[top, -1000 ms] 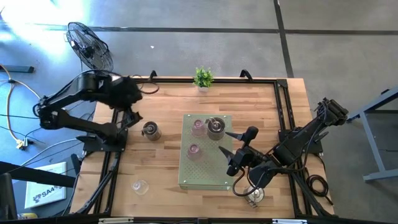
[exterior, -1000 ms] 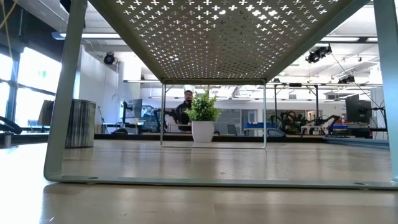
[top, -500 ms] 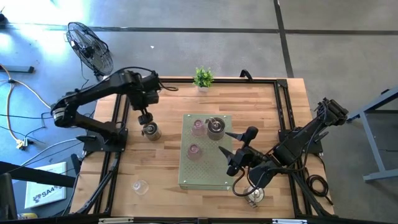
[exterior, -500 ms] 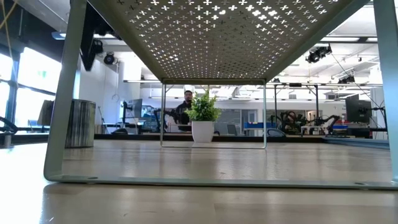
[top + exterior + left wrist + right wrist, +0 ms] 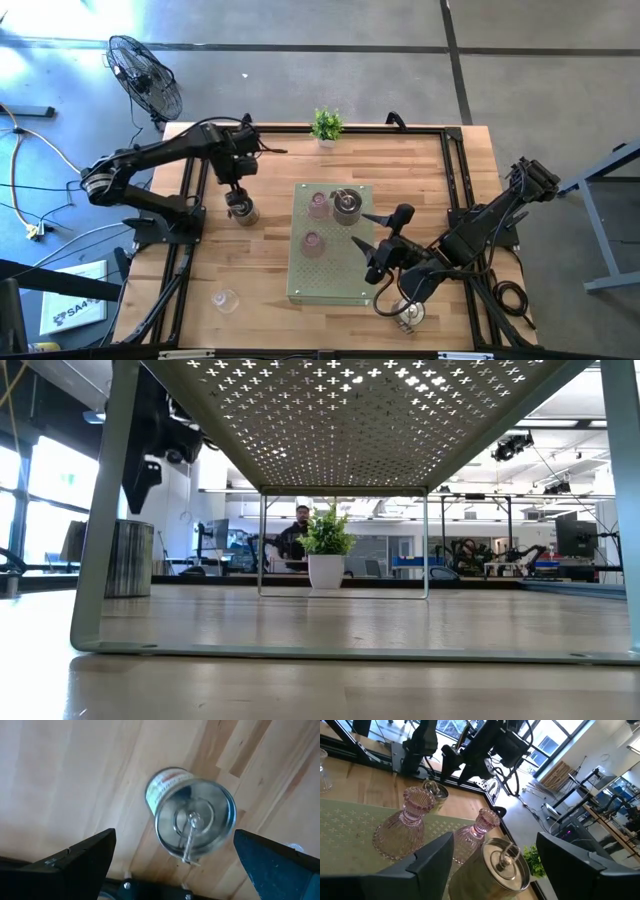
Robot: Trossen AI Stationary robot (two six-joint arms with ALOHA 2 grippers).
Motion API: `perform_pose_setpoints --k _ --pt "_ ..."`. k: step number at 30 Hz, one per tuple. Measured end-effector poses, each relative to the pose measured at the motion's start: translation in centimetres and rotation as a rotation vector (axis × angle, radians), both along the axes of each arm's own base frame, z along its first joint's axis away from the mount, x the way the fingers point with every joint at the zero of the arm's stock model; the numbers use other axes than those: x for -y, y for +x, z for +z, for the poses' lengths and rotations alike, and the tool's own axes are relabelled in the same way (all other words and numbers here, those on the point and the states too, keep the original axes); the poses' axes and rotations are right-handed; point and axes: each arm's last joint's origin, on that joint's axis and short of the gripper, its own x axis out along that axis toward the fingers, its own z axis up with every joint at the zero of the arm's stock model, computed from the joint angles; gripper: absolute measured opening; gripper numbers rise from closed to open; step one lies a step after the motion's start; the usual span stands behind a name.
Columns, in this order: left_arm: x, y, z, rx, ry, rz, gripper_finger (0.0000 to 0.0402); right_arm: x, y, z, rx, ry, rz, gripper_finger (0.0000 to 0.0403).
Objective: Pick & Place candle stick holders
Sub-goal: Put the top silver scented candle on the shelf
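A silvery candle stick holder (image 5: 243, 211) stands on the wooden table left of a green perforated stand (image 5: 330, 275). My left gripper (image 5: 236, 193) hangs open just above it, pointing down. In the left wrist view the holder (image 5: 195, 817) shows between the two fingers, apart from both. Two pink glass holders (image 5: 319, 205) (image 5: 311, 243) and a second silvery one (image 5: 347, 205) stand on the stand. My right gripper (image 5: 372, 233) is open over the stand's right side, touching nothing. A clear glass holder (image 5: 225, 299) stands near the table's front left.
A small potted plant (image 5: 326, 125) stands at the table's far edge. Another silvery holder (image 5: 409, 315) sits near the front right, by the right arm. A fan (image 5: 145, 75) stands on the floor beyond the far left corner. A person shows behind the plant (image 5: 300, 530) in the room.
My left gripper has come down and toward the stand until it hangs over the silvery holder on the table, tipping to point more steeply down. Its fingers have stayed open. The right arm and the holders have kept still.
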Motion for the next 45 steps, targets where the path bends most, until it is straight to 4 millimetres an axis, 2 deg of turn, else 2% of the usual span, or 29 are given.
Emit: perform_pose_setpoints --k 19,37,45 --pt "0.2 -0.1 -2.4 0.014 -0.040 0.001 0.0399 0.0 0.0 0.0 0.000 0.001 0.001 0.0277" --pt "0.2 0.2 -2.5 0.047 -0.060 0.001 0.0399 0.0 0.0 0.0 -0.003 -0.001 0.001 0.0277" --pt "1.9 1.0 -2.5 0.029 -0.027 -0.096 0.0399 0.0 0.0 0.0 -0.006 -0.003 0.001 0.0277"
